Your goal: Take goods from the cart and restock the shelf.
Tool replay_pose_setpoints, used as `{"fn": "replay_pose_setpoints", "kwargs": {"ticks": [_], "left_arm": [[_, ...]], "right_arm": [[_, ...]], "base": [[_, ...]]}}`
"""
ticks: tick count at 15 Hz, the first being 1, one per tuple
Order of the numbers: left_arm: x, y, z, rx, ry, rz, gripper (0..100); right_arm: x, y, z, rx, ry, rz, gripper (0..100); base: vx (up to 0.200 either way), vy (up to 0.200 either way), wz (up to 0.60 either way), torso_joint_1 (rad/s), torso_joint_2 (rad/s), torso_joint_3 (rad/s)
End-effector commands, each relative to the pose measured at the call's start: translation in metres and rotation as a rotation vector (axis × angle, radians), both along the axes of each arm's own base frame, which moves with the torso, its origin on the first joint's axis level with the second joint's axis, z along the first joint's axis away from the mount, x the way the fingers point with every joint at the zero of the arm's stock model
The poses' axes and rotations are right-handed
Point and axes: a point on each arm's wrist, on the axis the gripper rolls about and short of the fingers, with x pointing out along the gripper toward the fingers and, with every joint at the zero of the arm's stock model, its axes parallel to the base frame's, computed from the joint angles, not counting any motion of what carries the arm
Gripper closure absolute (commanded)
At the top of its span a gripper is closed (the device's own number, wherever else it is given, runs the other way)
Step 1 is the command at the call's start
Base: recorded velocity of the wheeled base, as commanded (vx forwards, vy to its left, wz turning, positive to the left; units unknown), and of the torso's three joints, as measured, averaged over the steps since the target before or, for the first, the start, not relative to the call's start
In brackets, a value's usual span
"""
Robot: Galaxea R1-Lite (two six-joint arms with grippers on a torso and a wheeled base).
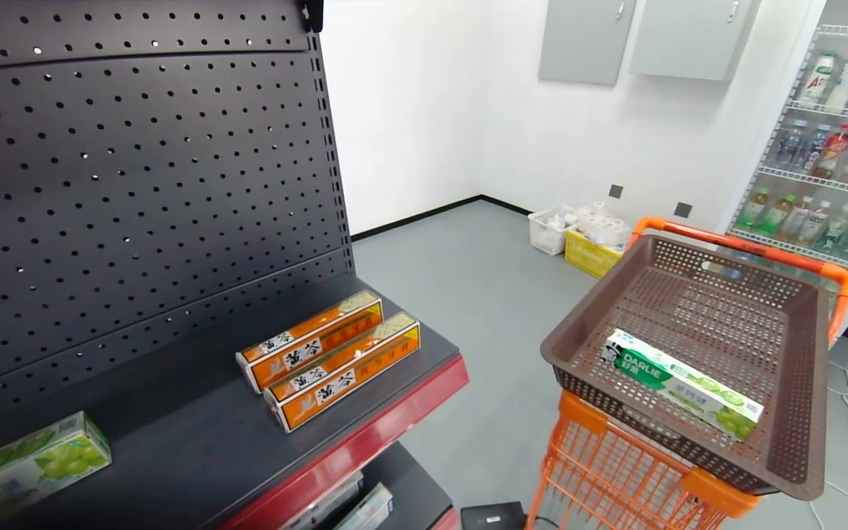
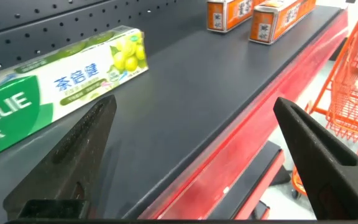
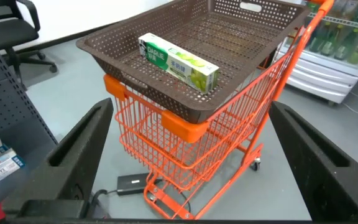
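Observation:
A green and white toothpaste box (image 1: 682, 383) lies in the brown basket (image 1: 799, 412) on top of the orange cart (image 1: 615, 478); the right wrist view shows the same box (image 3: 179, 61) in the basket (image 3: 135, 81). My right gripper (image 3: 191, 155) hangs open, set back from the cart and above the floor. On the black shelf (image 1: 196, 434) lie two orange boxes (image 1: 328, 357) and another green toothpaste box (image 1: 26, 467). My left gripper (image 2: 194, 155) is open over the shelf (image 2: 210, 106), just in front of that green box (image 2: 61, 87), holding nothing.
A black pegboard (image 1: 137, 169) backs the shelf, which has a red front edge (image 1: 365, 442). A lower shelf (image 1: 365, 504) holds more boxes. A drinks fridge (image 1: 829, 147) stands behind the cart, bins (image 1: 578, 235) by the far wall, and an office chair (image 3: 17, 31) beyond the cart.

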Motion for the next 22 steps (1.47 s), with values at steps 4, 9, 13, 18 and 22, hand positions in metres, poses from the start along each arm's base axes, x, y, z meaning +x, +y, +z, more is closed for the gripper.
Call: {"fn": "replay_pose_setpoints", "kwargs": {"ticks": [4,9,13,18,22], "left_arm": [[0.0,0.0,0.0,0.0,0.0,0.002,0],[0.0,0.0,0.0,0.0,0.0,0.0,0],[0.0,0.0,0.0,-0.006,0.0,0.005,0],[0.0,0.0,0.0,-0.003,0.0,0.003,0],[0.0,0.0,0.0,-0.005,0.0,0.005,0]], "right_arm": [[0.0,0.0,0.0,0.0,0.001,0.0,0],[0.002,0.0,0.002,-0.02,0.027,-0.007,0],[0.0,0.0,0.115,-0.01,-0.086,-0.037,0],[0.049,-0.002,0.153,0.09,0.094,-0.071,0],[0.123,-0.01,0.162,0.043,0.229,-0.157,0]], "base": [[0.0,0.0,0.0,0.0,0.0,0.0],[0.0,0.0,0.0,0.0,0.0,0.0],[0.0,0.0,0.0,0.0,0.0,0.0],[0.0,0.0,0.0,0.0,0.0,0.0],[0.0,0.0,0.0,0.0,0.0,0.0]]}}
